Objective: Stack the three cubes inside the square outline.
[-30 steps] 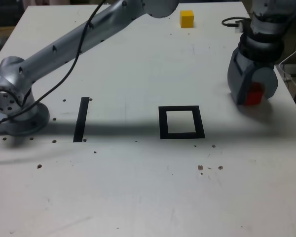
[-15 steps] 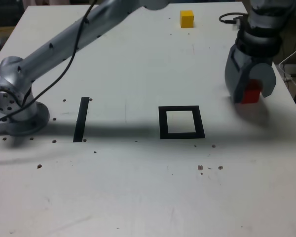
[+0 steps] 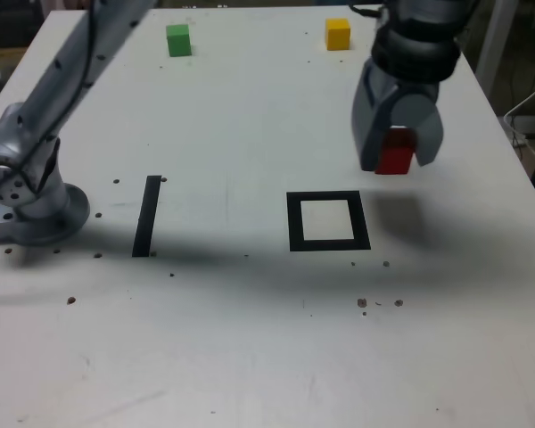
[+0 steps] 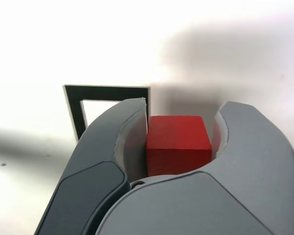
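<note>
White table fills the exterior view, and the silver Unitree arm sweeps up from its round base at the exterior view's left, out of the top of the picture, and back down to the gripper on the right half. The gripper hangs clear above the table with its dark shadow thrown on the surface just below it. Its 2 grey jaws are clamped on the red cube, 1 jaw on each side; the wrist view shows the cube snug between the curved jaw faces, with its top face and 1 side face showing.

The square outline, a thick black border round a white centre, lies on the table below the gripper and a little toward the exterior view's left of it, nearer the camera. Nothing sits inside it. In the wrist view 2 corners of the outline peek out beyond the jaw, part hidden by the gripper body.

A straight black strip lies well apart from the gripper, between the outline and the arm's base.

The yellow cube rests on the table at the far edge, beyond the gripper and near it. The green cube rests along the same far edge, well apart from the gripper toward the exterior view's left. Small dark specks dot the table nearer the camera than the outline.
</note>
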`<state>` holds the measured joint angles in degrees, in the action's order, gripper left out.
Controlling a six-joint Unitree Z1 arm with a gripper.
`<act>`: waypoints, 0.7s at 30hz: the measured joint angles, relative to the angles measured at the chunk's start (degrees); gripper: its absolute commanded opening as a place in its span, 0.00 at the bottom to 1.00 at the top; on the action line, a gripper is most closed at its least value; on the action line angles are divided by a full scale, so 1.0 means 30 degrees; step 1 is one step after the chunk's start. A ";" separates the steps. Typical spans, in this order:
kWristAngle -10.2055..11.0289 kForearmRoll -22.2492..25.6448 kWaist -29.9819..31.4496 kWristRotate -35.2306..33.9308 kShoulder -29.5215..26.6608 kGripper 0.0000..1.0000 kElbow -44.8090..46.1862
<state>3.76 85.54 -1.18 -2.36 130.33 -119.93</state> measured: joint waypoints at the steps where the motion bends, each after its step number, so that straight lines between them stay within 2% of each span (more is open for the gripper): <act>1: -0.0016 -0.0488 0.0101 -0.0048 -0.0352 0.35 0.0587; 13: -0.0283 -0.6104 0.0485 -0.0326 -0.3277 0.35 0.8243; 18: 0.0237 -0.6841 0.0484 -0.0885 -0.3822 0.35 1.1387; 21: 0.0293 -0.6906 0.0467 -0.0996 -0.4162 0.35 1.3148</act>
<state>4.64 64.82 0.22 -5.35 117.84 -80.48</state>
